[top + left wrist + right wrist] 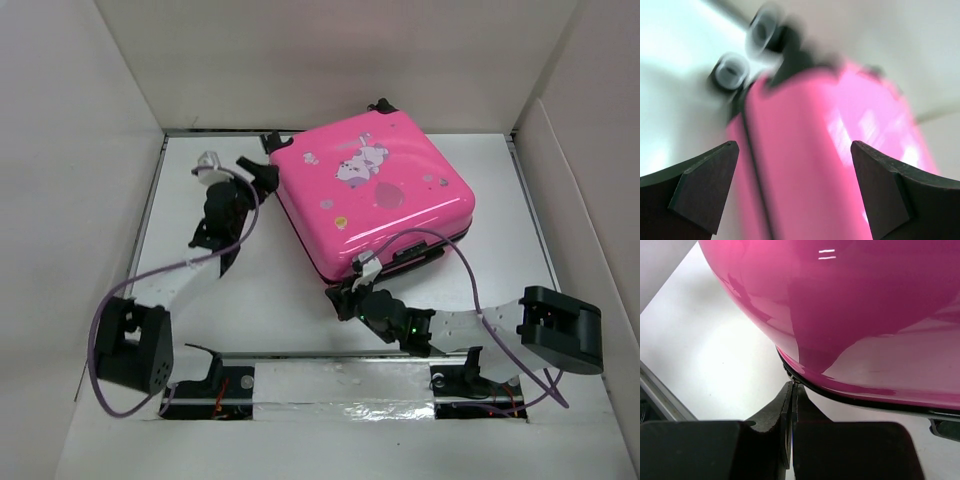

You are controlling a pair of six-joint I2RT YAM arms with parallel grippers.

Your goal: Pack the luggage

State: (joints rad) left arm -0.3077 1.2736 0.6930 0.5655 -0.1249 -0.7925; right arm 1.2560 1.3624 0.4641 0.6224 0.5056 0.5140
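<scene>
The luggage [370,190] is a bright pink hard-shell suitcase with a cartoon animal sticker. It lies flat and closed at the back middle of the table. My left gripper [268,176] is open against its left side by the black wheels [732,70]. In the left wrist view the pink shell [805,110] fills the gap between the spread fingers of the left gripper [794,150]. My right gripper [347,296] is at the suitcase's near left corner. In the right wrist view the right gripper [792,386] is shut on a small metal zipper pull [795,382] under the pink shell [850,300].
White walls [90,150] enclose the table on the left, back and right. A metal rail [340,385] runs along the near edge between the arm bases. Purple cables [470,270] loop over both arms. White table [260,290] lies open left of the right gripper.
</scene>
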